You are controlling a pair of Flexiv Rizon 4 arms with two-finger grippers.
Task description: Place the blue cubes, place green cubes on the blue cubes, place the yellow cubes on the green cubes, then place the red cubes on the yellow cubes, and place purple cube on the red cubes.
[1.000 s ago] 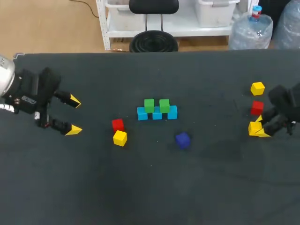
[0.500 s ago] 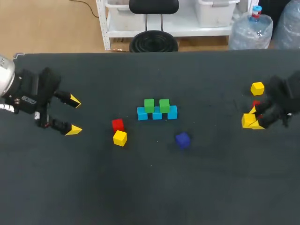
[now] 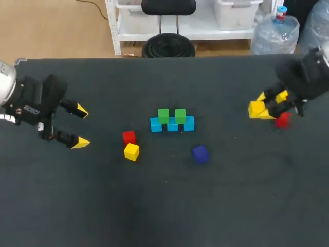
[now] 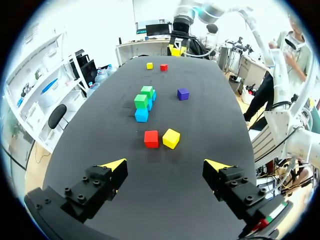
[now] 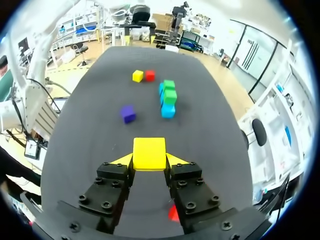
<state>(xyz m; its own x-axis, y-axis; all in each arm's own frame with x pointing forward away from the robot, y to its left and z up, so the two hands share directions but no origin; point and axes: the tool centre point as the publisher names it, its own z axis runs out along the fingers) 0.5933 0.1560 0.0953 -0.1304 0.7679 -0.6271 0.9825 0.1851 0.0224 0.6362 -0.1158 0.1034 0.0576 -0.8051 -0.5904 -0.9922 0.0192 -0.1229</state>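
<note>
My right gripper [image 5: 149,161] pinches a yellow cube [image 5: 149,153] btw. its two tips, one finger on each side, and the cube's top face is level. Under this gripper, on the dark table [image 3: 231,206], lies a red cube [image 3: 281,121]. Just beside the gripper, on its far side in the head view, a second yellow cube [image 3: 281,96] is partly hidden by the fingers. Ahead of the right gripper, near the table's middle, stand the blue cubes [image 3: 172,125]: three in one row, w/ small gaps btw. them. Two green cubes [image 3: 163,115] sit on this row, each approx. over a gap btw. two blue ones, w/ a small gap btw. them. The purple cube [image 3: 200,153] lies alone on the near side of the row, apart from it. More toward my left side, a second red cube [image 3: 129,137] and a third yellow cube [image 3: 131,152] lie just beside each other; whether they touch I cannot tell. My left gripper [image 3: 81,126] is over the left part of the table, well apart from all cubes, w/ its fingers spread wide and only bare table showing btw. the two yellow tips in the left wrist view.
</note>
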